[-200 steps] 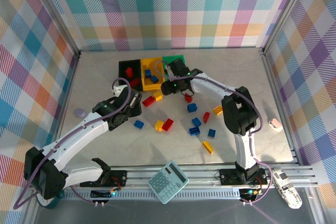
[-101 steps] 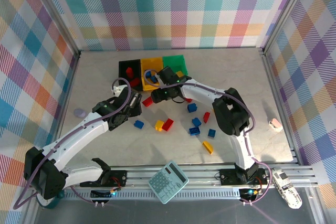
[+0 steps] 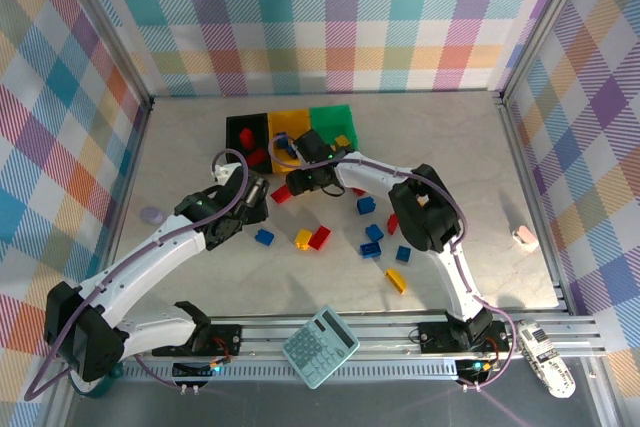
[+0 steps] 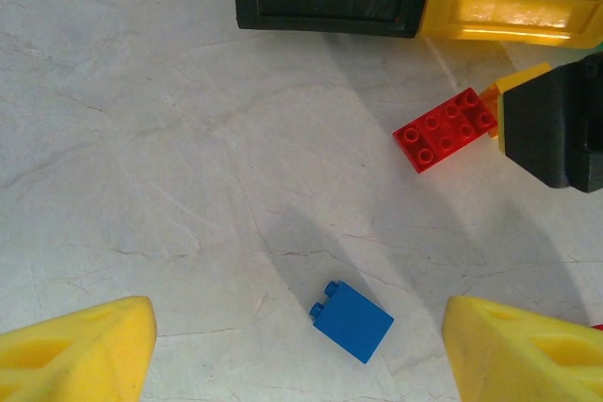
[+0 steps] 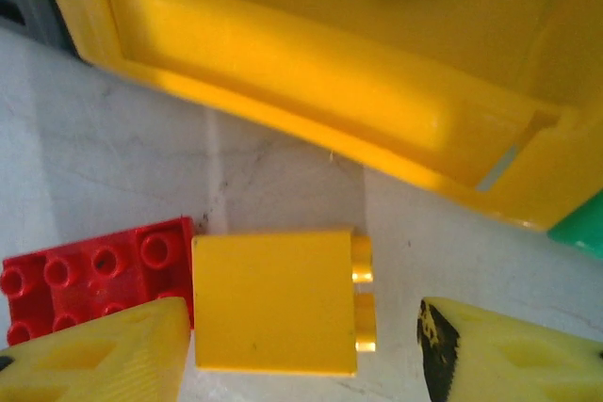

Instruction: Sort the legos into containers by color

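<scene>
Probably light, rigid and slick, so best pinched across plain walls, not studs: yellow brick (image 5: 273,303) on its side, touching a red brick (image 5: 94,270), just near of the yellow bin (image 5: 311,72), under the wide-spread right gripper (image 5: 301,355); left gripper (image 4: 301,345) likewise agape.

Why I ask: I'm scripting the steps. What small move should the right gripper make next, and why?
Probably lower slightly and close the right gripper on the yellow brick: its open fingers flank that brick, which lies unsorted on the table beside a red brick.
</scene>
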`<state>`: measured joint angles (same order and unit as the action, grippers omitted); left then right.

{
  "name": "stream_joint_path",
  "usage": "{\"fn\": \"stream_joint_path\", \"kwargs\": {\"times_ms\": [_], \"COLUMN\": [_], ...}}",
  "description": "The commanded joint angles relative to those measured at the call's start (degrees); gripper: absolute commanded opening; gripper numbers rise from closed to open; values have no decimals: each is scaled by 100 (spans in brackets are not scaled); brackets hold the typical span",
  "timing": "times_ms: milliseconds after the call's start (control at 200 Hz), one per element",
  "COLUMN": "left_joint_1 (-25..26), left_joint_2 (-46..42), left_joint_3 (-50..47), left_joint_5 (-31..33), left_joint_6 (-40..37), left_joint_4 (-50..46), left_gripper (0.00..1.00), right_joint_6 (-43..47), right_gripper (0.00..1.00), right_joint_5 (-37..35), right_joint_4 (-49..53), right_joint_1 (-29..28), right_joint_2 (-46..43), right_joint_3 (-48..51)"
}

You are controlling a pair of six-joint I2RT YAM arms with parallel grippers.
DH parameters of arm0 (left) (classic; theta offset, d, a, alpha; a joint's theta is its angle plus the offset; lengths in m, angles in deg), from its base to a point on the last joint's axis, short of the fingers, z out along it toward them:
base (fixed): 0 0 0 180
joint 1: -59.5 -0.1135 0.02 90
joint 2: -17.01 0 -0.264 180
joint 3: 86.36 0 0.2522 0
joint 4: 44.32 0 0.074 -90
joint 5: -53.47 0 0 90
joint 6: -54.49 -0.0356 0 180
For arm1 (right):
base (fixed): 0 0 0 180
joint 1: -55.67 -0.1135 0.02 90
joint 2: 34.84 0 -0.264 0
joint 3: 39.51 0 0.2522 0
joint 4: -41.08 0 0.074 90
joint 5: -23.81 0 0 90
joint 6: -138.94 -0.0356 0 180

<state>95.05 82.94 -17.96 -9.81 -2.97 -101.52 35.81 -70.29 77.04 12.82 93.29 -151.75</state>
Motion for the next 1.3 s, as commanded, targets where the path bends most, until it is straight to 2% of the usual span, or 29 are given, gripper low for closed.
{"fn": "stream_joint_path", "kwargs": {"times_ms": [0,140,395,555,690,925,1075,1295], "left_joint_1": [57,57,57,62,138,402,538,558], "left_joint_2": [-110,-142,-192,-216,-281,-213,-114,122], "left_joint_3": [109,103,72,19,-177,-365,-353,-64], "left_joint_5": [175,159,119,-40,-326,-391,-400,-99], "left_joint_6": [-63,-70,-45,4,127,260,296,98], "left_joint_4": [-173,-192,-213,-205,-61,18,82,-208], "left_gripper": [80,79,80,79,79,79,79,80], "right_joint_6": [-66,-50,-14,46,139,347,504,683], "right_gripper": [63,61,42,36,36,35,35,36], "right_joint_5": [-65,-47,-69,-123,-204,-377,-372,-390], "right_joint_4": [3,24,17,-22,-9,160,268,523], "right_joint_1": [-48,-48,-52,-48,-39,220,632,1116], "right_joint_2": [231,306,154,-313,-906,-1517,-1401,-662], "right_joint_3": [-287,-348,-225,69,360,373,-49,-1070]}}
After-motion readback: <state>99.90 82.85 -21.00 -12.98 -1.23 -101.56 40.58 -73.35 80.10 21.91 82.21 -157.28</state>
